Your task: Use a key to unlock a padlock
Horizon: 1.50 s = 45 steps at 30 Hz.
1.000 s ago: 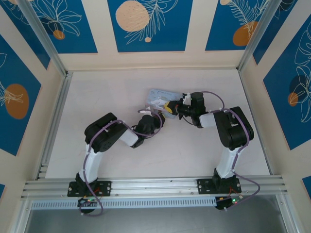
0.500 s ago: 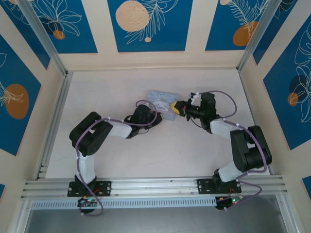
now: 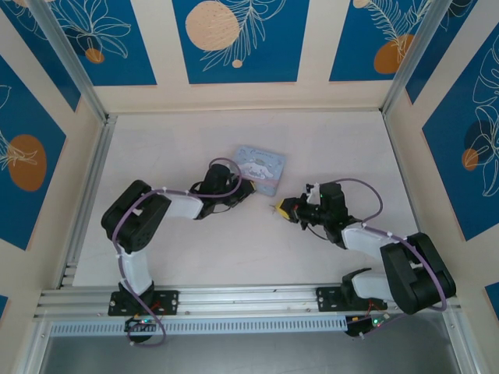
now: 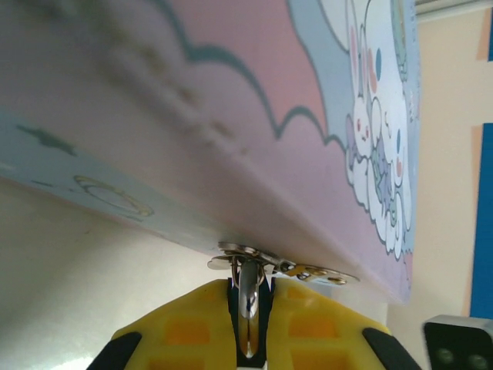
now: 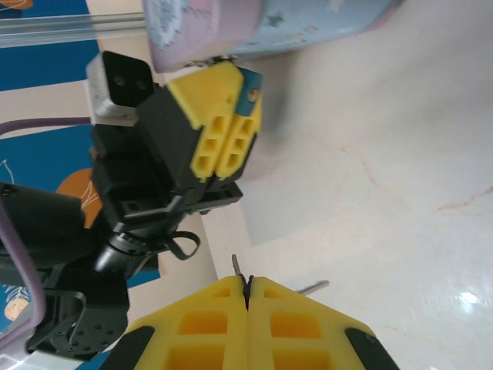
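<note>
- Now, your left claw [image 4: 248, 299] is clamped on the padlock [image 4: 248, 268] at the edge of the pale blue tin [image 4: 231, 116], likely steadying it.
- Your right claw [image 5: 246, 287] pinches the key [image 5: 237, 267] nearby, ready to line up.

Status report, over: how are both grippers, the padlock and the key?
Left gripper shut on padlock at pale blue tin's edge. Right gripper shut on key, apart from padlock. No obstacle seen between them.

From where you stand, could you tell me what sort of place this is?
Likely a robot test cell: a pale table boxed in by blue leaf-print wall panels and aluminium framing.
</note>
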Each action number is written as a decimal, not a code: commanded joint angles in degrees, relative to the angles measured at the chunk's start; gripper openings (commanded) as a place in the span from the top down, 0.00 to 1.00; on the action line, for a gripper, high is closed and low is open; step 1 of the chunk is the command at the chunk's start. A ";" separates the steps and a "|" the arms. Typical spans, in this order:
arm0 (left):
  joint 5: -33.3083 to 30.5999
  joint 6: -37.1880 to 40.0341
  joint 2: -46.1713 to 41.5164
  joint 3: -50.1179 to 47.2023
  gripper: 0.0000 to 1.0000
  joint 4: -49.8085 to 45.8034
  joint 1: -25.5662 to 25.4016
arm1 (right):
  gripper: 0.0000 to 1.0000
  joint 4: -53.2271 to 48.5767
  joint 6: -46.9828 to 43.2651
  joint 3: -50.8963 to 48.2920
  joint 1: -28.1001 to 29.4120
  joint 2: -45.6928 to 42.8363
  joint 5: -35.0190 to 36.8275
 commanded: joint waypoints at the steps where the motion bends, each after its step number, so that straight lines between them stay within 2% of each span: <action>1: 0.76 -3.82 -3.10 -1.04 1.00 5.45 0.50 | 1.00 4.18 2.39 -0.54 1.38 1.21 3.70; 11: -2.42 -7.85 -7.37 -2.66 1.00 8.53 0.48 | 1.00 11.02 8.59 0.50 3.85 4.42 9.01; 15: -1.56 -8.63 -8.16 -1.55 1.00 8.33 0.49 | 1.00 13.19 9.73 1.95 4.48 6.07 9.51; 24: -0.30 -11.44 -6.87 -1.16 1.00 11.85 0.25 | 1.00 16.29 12.23 3.63 4.84 7.77 10.68; 34: -2.82 -15.12 -4.38 -1.70 1.00 18.60 -1.83 | 1.00 22.79 16.06 4.03 5.10 10.01 14.38; 45: -4.38 -16.29 -3.03 -1.52 1.00 20.45 -3.13 | 1.00 25.49 17.53 5.03 5.19 11.02 16.10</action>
